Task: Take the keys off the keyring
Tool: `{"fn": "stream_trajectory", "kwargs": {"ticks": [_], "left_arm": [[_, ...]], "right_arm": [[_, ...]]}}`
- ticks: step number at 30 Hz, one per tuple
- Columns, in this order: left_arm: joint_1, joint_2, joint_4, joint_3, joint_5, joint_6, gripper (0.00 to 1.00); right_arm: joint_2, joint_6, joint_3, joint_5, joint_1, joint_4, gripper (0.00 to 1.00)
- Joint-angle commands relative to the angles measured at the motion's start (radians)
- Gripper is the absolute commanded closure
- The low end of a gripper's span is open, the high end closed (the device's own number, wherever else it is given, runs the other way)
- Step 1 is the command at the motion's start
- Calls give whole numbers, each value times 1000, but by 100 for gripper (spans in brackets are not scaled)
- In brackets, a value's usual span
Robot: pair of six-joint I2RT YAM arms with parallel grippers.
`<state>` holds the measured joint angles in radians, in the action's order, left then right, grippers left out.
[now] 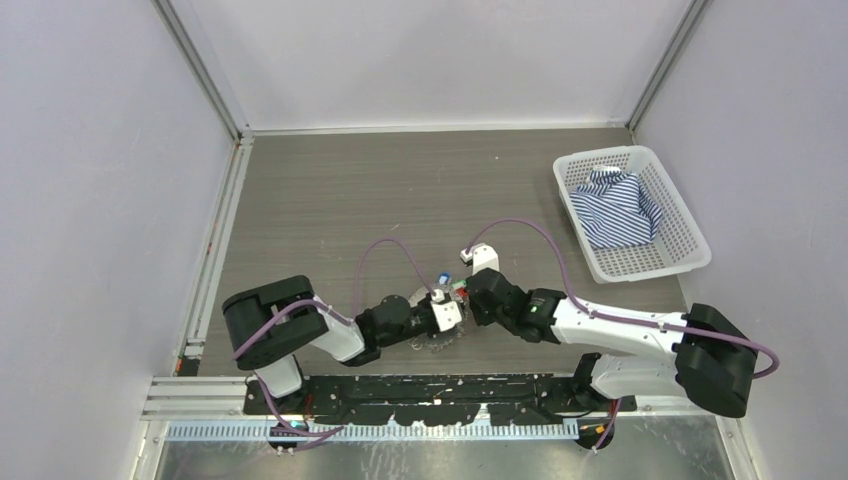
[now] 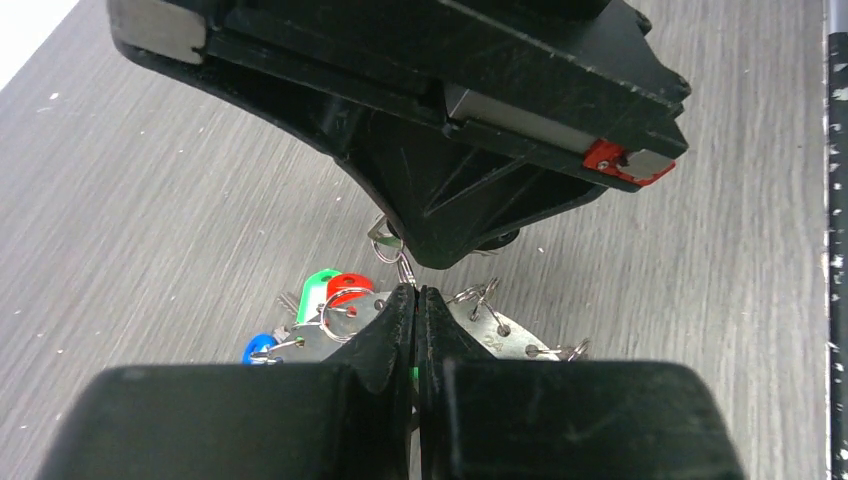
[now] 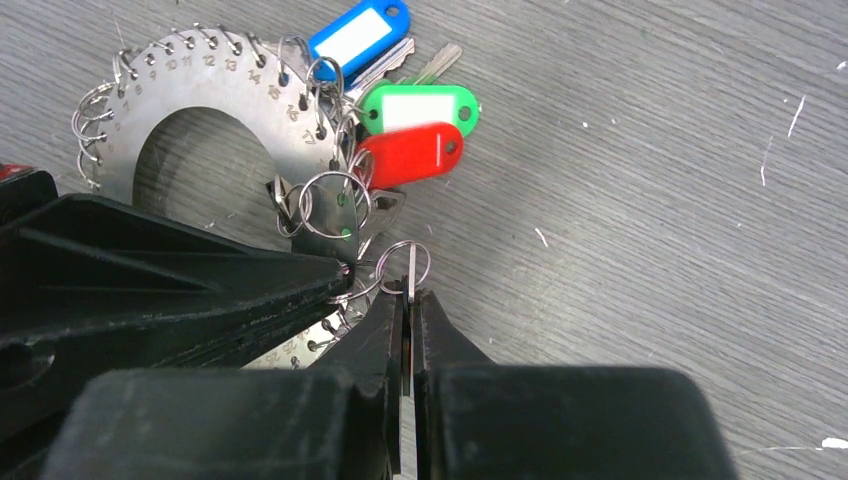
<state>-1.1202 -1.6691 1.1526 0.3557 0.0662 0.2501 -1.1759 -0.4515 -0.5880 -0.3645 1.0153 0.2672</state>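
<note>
The keyring (image 3: 215,85) is a flat silvery numbered ring lying on the table, with small wire loops all around its rim. Keys with blue (image 3: 358,32), green (image 3: 418,106) and red (image 3: 412,155) heads hang from its right side. My left gripper (image 2: 418,294) is shut on a small wire loop at the keyring's rim (image 2: 505,332). Facing it tip to tip, my right gripper (image 3: 409,298) is shut on a thin silver key seen edge-on. That key hangs on a small wire loop (image 3: 404,262) beside the rim. In the top view both grippers (image 1: 452,305) meet at the table's near middle.
A white basket (image 1: 692,252) holding a striped blue cloth (image 1: 615,210) stands at the right of the table. A metal rail (image 1: 400,432) runs along the near edge by the arm bases. White walls close off the left, right and back.
</note>
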Motion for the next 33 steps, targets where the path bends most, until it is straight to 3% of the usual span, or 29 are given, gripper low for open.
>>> {"fn": "stream_trajectory", "kwargs": {"ticks": [1, 20, 33], "left_arm": [[-40, -12, -22, 10, -73, 101, 100], [-53, -119, 93, -3, -190, 143, 100], [-51, -136, 233, -48, -271, 72, 100]], "right_arm": [[13, -15, 14, -121, -9, -145, 99], [117, 5, 96, -138, -9, -231, 99], [199, 47, 104, -138, -11, -211, 99]]}}
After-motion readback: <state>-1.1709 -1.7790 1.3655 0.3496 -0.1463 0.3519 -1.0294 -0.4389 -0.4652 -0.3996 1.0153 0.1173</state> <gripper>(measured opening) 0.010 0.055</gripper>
